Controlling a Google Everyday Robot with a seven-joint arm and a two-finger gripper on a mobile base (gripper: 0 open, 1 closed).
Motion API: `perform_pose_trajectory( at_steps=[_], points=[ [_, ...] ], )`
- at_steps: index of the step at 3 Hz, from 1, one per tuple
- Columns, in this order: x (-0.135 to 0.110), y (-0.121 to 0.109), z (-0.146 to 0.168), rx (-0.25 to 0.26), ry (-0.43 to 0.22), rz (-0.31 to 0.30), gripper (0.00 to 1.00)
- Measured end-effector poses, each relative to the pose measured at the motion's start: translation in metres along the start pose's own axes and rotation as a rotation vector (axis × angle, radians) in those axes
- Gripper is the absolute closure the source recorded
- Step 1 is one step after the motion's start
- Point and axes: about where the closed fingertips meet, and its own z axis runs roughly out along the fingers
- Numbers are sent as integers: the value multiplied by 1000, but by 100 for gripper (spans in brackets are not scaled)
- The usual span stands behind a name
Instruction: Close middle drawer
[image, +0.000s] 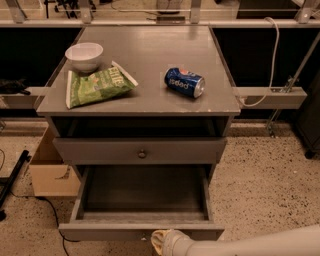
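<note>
A cream claw (160, 242) hangs before the grey middle drawer (100, 231); the can (184, 82) is blue, bag (97, 86) green, bowl (84, 55) white.

Your gripper (160, 242), at the bottom edge, shows a tan rounded tip on a smooth, off-white tubular arm (260, 245).

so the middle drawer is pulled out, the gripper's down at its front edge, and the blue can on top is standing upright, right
Not quite. In the camera view the blue can lies on its side on the cabinet top; it is not standing upright. The rest is right: the middle drawer is pulled out, and the gripper is down at its front edge.
</note>
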Motion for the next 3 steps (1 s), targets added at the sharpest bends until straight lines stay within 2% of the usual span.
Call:
perform_pose_trajectory(
  at_steps=[2, 3],
  points=[
    [8, -13, 5, 5, 4, 18, 100],
    [25, -28, 12, 15, 30, 22, 100]
  ],
)
